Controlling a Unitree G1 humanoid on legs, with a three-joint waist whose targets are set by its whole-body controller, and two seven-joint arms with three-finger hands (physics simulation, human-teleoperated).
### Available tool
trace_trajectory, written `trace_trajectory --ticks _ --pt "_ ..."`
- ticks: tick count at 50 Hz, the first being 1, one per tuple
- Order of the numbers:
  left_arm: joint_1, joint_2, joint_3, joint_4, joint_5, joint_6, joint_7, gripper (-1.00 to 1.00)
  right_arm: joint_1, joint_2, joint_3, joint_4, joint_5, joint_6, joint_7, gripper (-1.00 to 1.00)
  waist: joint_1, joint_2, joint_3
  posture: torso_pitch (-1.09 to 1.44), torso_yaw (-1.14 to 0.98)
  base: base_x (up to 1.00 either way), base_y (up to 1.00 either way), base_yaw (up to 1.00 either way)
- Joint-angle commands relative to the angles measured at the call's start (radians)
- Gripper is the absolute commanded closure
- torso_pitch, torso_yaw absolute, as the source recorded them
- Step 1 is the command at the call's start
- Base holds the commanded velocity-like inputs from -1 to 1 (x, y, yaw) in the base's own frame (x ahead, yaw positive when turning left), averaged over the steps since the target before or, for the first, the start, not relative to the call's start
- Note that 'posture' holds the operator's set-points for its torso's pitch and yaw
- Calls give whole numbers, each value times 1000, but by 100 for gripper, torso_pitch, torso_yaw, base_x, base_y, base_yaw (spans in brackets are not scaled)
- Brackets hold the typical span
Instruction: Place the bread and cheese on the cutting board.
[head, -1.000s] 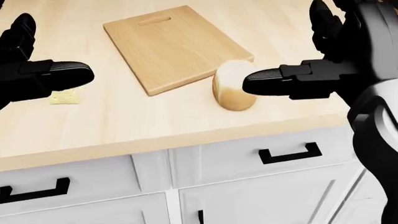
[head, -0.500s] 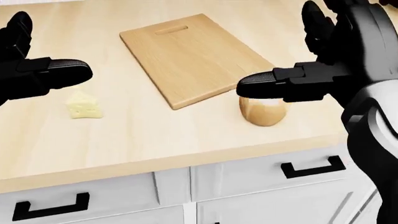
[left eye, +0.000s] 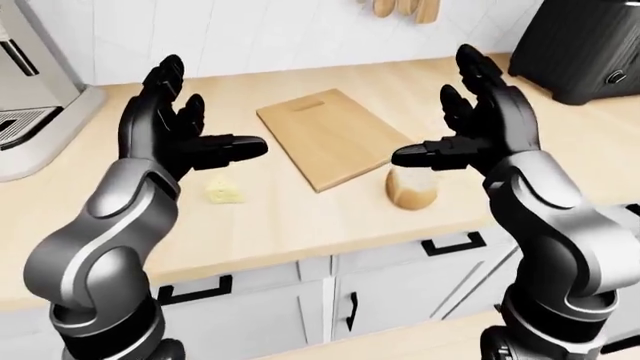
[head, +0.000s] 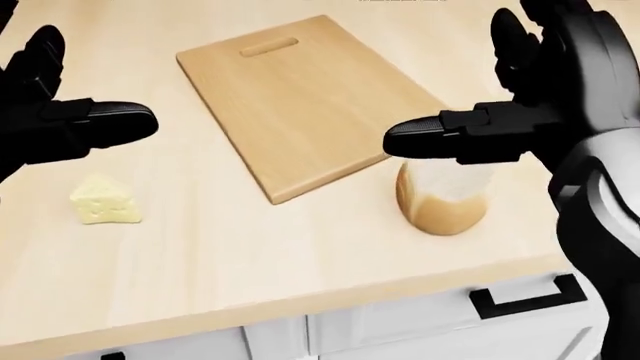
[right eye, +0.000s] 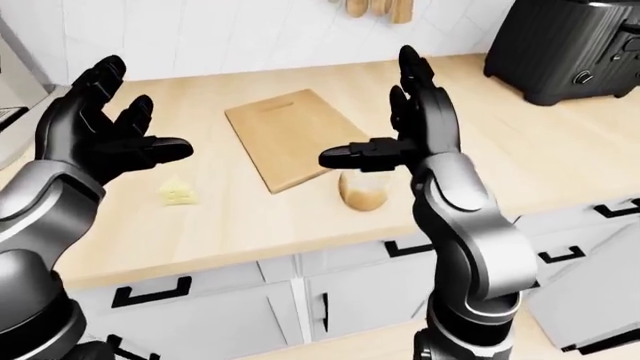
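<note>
Pale holey cheese wedge (head: 104, 201), tan rounded bread loaf (head: 442, 198) upright beside bare wooden cutting board (head: 305, 97), both hands' fingers (left eye: 226, 145) spread, empty

Left hand (left eye: 185, 135), right hand (left eye: 475, 124) raised, fingers spread, empty.

Bare counter (head: 250, 247) lies open between the cheese (head: 103, 201) and the bread (head: 443, 196), the cutting board (head: 300, 97) carries nothing, and the right hand (head: 480, 135) seems to hover just over the bread, partly hiding it.
</note>
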Motion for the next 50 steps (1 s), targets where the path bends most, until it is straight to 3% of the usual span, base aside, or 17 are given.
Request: trace_trajectory --ticks 1,4,5,6,8,10,12,22,36,42,45,47,50 --pt "-26 11 12 -21 2 -28 -3 -100 -28 -6 -7 -24 -9 -19 2 -100 1 -1 -24 0 0 0 0 0" --pt "-24 10 12 -22 5 -30 -6 -100 -26 -1 -2 -21 -15 -14 8 -100 -3 2 -24 0 0 -1 0 0" --pt "-23 9 13 -23 5 -29 -6 -100 -24 0 1 -19 -18 -15 11 -100 -4 4 -47 0 0 -84 0 0" --pt "-29 10 14 -23 2 -23 -3 -100 -25 3 -3 -20 -18 -24 14 -100 0 7 -56 0 0 -41 0 0" --pt "-32 10 15 -24 -1 -19 0 -100 -26 4 -3 -20 -21 -23 15 -100 -4 5 -21 0 0 0 0 0" --pt "-28 11 14 -21 2 -25 -2 -100 -25 4 -2 -21 -23 -25 18 -100 -6 4 -26 0 0 0 0 0" --pt "-35 11 18 -27 -6 -11 6 -100 -23 0 3 -25 -32 -26 19 -100 -7 4 -17 0 0 0 0 0" --pt "-26 16 15 -24 -9 -23 6 -100 1 -1 36 -11 -130 -56 61 -100 -10 4 -18 0 0 0 0 0" --pt "-9 8 9 -15 12 -45 -14 -100 49 14 126 44 -442 -117 221 -100 -9 9 -20 0 0 0 0 0" --pt "-9 1 6 -9 26 -48 -23 -100 58 44 122 67 -554 -139 282 -100 -9 9 -23 0 0 0 0 0" --pt "-8 1 10 -11 27 -47 -26 -100 62 56 117 81 -582 -150 303 -71 -9 11 -24 0 0 0 0 0" --pt "-7 0 11 -12 28 -46 -26 -100 63 63 111 90 -595 -159 309 -79 -9 12 -25 0 0 0 0 0" --pt "-10 0 13 -18 24 -38 -22 -100 61 67 105 88 -604 -157 316 -73 -9 12 -27 0 0 0 0 0"
